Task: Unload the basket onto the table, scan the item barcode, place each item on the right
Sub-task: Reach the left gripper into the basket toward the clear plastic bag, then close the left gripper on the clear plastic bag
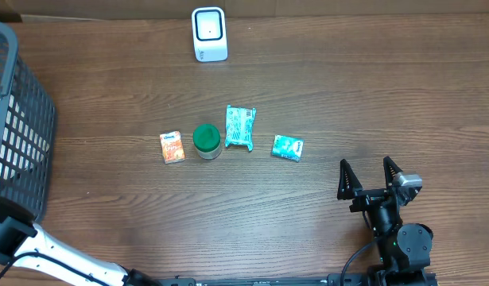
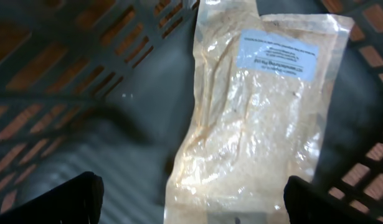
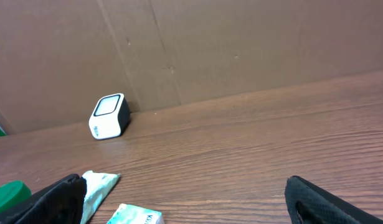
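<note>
A clear bag of pale powder with a blue label [image 2: 260,118] lies on the floor of the dark basket [image 2: 66,56]. My left gripper [image 2: 191,196] hangs open well above the bag's near end, with a finger on each side and neither touching it. The white scanner [image 1: 209,34] stands at the back of the table and shows again in the right wrist view [image 3: 109,116]. My right gripper [image 1: 365,167] rests open at the front right with nothing between its fingers [image 3: 185,186].
An orange packet [image 1: 172,147], a green-lidded jar [image 1: 206,141], a teal pack [image 1: 240,127] and a smaller teal pack [image 1: 288,148] lie in a row mid-table. The basket [image 1: 17,119] fills the left edge. A cardboard wall [image 3: 241,43] rises behind the scanner.
</note>
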`<state>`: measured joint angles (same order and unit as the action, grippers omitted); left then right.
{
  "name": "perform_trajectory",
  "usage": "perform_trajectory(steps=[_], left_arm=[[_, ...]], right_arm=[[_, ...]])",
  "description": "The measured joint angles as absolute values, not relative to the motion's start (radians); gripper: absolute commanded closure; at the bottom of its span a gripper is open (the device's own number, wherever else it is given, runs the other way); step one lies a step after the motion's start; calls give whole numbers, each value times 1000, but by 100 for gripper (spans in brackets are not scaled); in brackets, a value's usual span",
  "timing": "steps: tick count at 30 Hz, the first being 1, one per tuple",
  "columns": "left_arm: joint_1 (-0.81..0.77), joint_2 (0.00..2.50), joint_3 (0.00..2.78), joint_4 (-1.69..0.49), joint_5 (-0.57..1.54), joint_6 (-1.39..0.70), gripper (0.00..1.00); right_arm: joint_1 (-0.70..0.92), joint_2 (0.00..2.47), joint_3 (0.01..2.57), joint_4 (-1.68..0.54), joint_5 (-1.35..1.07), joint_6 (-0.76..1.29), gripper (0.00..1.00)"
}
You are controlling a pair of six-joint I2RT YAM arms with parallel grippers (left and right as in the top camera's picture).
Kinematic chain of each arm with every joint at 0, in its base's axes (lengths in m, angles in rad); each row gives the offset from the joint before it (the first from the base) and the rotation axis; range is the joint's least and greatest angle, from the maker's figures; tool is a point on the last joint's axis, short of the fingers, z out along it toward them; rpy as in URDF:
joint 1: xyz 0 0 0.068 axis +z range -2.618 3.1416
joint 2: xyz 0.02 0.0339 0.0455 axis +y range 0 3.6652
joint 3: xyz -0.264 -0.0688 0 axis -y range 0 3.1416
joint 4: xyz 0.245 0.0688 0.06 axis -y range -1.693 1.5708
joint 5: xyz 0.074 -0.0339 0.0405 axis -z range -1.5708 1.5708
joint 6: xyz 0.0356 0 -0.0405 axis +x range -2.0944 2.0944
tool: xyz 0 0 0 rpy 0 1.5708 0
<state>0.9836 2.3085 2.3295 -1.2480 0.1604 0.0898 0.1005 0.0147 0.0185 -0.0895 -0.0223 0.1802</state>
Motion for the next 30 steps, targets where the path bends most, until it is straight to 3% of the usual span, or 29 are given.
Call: perform_trajectory(steps=[10, 22, 24, 27, 29, 30], left_arm=[[982, 2419, 2313, -1220, 195, 137, 14], [962, 2472, 2292, -1169, 262, 158, 15], [955, 2485, 2270, -1146, 271, 158, 25], [944, 2487, 2252, -1113, 294, 160, 49], [937, 2486, 2241, -1090, 305, 165, 67], [934, 2486, 2232, -1076, 310, 163, 81]], right_arm=[[101, 15, 19, -90, -22, 180, 0], [101, 15, 19, -90, -22, 180, 0], [101, 15, 19, -89, -22, 180, 0], [101, 15, 19, -90, -22, 180, 0], [101, 15, 19, -90, -22, 180, 0], [101, 15, 19, -90, -22, 180, 0]])
